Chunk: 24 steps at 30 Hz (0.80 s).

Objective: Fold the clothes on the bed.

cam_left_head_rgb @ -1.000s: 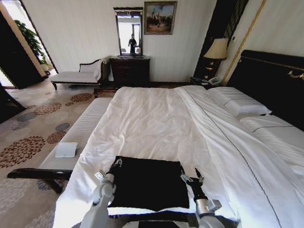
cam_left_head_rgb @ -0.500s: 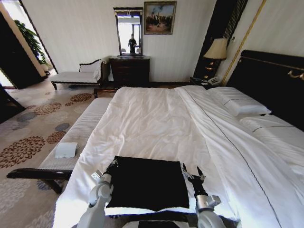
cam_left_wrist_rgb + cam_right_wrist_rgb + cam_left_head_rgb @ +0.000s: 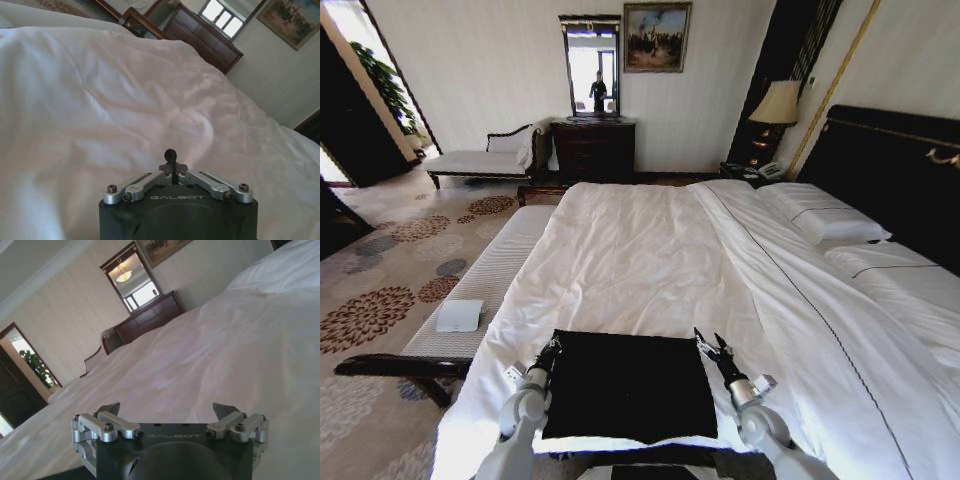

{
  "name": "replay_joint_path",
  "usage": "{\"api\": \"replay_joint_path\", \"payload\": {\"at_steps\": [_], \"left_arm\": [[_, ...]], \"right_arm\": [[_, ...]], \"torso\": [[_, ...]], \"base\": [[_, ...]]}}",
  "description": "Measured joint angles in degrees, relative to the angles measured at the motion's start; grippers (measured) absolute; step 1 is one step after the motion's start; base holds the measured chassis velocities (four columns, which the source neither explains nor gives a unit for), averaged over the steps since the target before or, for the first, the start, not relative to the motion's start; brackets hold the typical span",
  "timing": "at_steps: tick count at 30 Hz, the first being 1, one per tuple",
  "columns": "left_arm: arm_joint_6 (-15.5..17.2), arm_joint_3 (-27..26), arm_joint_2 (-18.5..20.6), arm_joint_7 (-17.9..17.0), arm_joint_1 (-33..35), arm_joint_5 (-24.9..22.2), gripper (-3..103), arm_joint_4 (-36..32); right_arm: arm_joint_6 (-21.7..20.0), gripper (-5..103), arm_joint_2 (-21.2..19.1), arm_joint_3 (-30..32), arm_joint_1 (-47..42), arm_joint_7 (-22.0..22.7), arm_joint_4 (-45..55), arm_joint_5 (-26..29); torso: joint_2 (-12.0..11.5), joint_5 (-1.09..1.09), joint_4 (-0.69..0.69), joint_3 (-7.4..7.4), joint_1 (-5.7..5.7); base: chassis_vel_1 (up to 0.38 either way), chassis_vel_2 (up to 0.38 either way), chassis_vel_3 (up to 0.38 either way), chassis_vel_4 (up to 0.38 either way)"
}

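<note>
Now the black T-shirt lies folded into a flat dark rectangle at the near end of the bed, on the white duvet. Left gripper sits at the shirt's far left corner, and the left wrist view shows its fingers pressed together with a bit of the black cloth pinched between them. Right gripper sits just off the far right corner, jaws spread wide, fingertips well apart above the sheet. Beside the bed's left edge runs a pale upholstered bench.
</note>
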Motion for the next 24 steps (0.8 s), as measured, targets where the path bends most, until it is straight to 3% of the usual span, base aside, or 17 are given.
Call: {"api": "replay_joint_path", "payload": {"at_steps": [14,16,18,20,21,24], "left_arm": [[0.0,0.4,-0.7,-0.2,1.1,0.7,0,-2.0],[0.0,0.5,-1.0,-0.2,1.4,1.1,0,-2.3],[0.0,0.5,-1.1,-0.2,1.4,1.2,0,-2.3],[0.0,0.4,-1.3,-0.2,1.6,1.5,0,-2.5],[0.0,0.4,-1.3,-0.2,1.6,1.5,0,-2.5],[0.0,0.4,-1.5,-0.2,1.9,1.8,0,-2.7]], "right_arm": [[-1.0,103,1.0,-0.8,3.8,-3.7,-8.6,0.4],[-1.2,94,1.1,-0.9,3.6,-5.7,-8.8,1.1],[-1.2,94,1.2,-1.0,3.5,-6.3,-8.8,1.4],[-1.4,84,1.4,-1.1,3.1,-9.2,-8.8,2.2],[-1.4,84,1.4,-1.1,3.1,-9.2,-8.8,2.2],[-1.6,67,1.5,-1.4,2.7,-12.8,-8.8,2.3]], "torso": [[0.0,-0.01,0.00,0.00,0.00],[0.0,-0.01,0.00,-0.01,-0.01],[0.0,-0.01,0.00,-0.01,-0.01],[0.0,-0.01,0.00,0.00,-0.01],[0.0,-0.01,0.00,0.00,-0.01],[0.0,0.00,0.00,0.00,-0.01]], "base": [[0.000,0.000,0.000,0.000],[0.000,0.000,0.000,0.000],[0.000,0.000,0.000,0.000],[0.000,0.000,0.000,0.000],[0.000,0.000,0.000,0.000],[0.000,0.000,0.000,0.000]]}}
